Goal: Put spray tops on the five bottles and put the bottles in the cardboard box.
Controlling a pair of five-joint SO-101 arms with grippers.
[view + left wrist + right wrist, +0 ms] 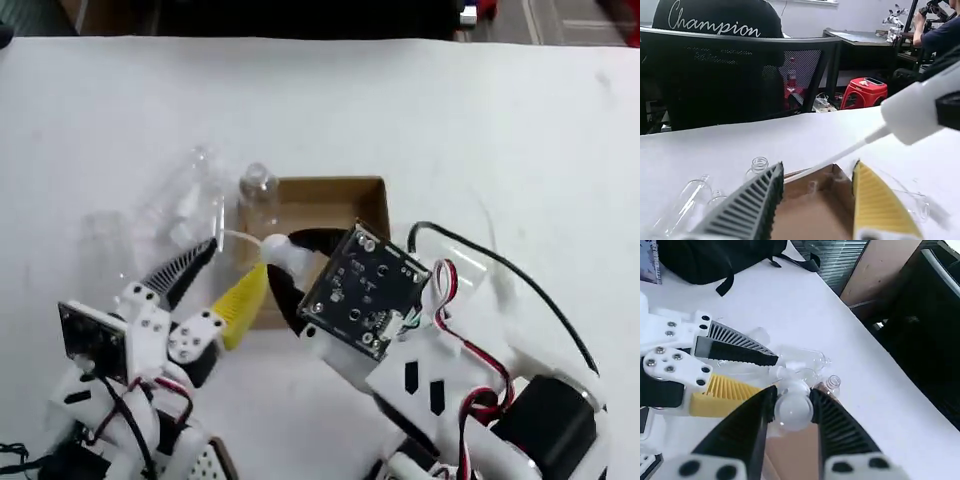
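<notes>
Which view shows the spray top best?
Right wrist view: the spray top sits centred, clamped in the right gripper. The left wrist view shows its white body and thin tube side-on, cut by the edge; the high view, a white tip.

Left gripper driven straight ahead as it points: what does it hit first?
The left gripper likely meets the thin tube of the spray top first, just over the cardboard box; depth unclear.

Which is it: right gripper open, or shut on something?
Shut on a spray top: the right gripper's black fingers press both sides of its white body, over the cardboard box.
</notes>
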